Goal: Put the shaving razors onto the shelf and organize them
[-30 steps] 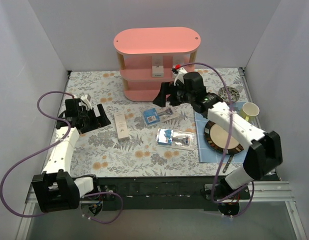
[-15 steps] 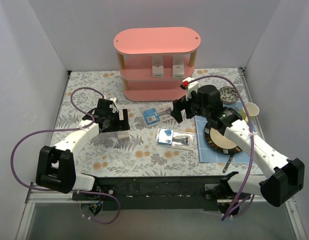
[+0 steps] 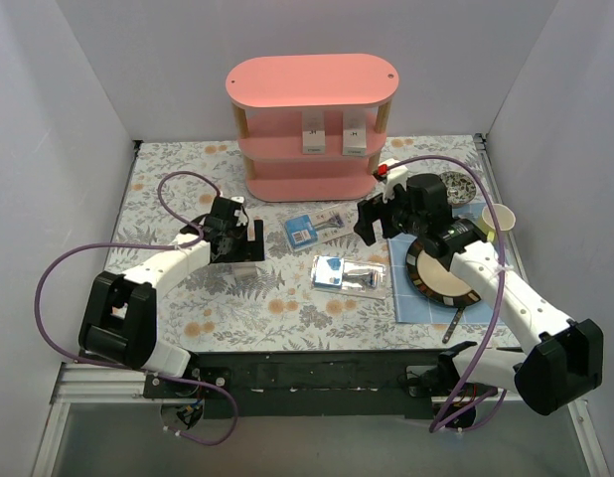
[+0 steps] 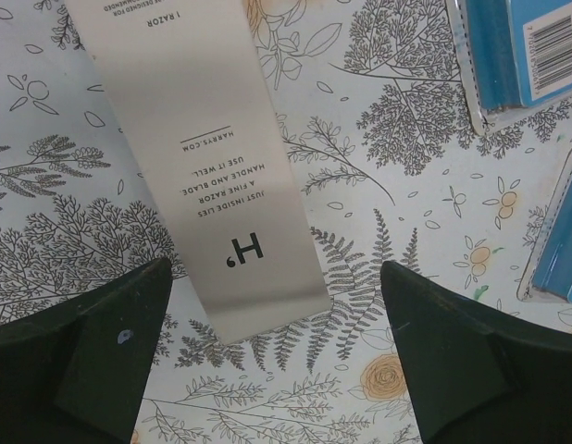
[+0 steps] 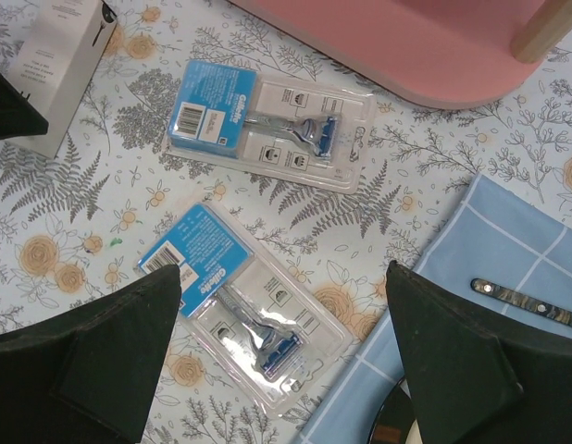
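On the floral desk (image 3: pixel 178 298), the nearest razor is a clear blister pack (image 3: pixel 349 275) with a blue card. It lies flat near the middle, just left of a blue checked cloth (image 3: pixel 411 303). The cloth carries a dark plate (image 3: pixel 441 273), and a piece of cutlery (image 5: pixel 527 303) lies across its corner.

Farther in on the left, the left jaws hang over a white Harry's box (image 4: pixel 212 166) that lies flat on the desk. They are spread wide, with one finger (image 4: pixel 101 351) on each side of the box's end, apart from it and gripping nothing.

At about the same depth on the right, the right jaws are also wide open and empty. They sit above the desk, looking down on both blister packs. The second blister pack (image 3: pixel 315 229) lies a little beyond the first, between the two arms and just in front of the shelf.

A yellow cup (image 3: pixel 498 219) and a small patterned dish (image 3: pixel 454 186) sit toward the right edge.

At the back stands the pink three-tier shelf (image 3: pixel 312 84). Two more white boxes (image 3: pixel 313 136) (image 3: pixel 354 134) stand upright side by side on its middle tier, slightly apart.
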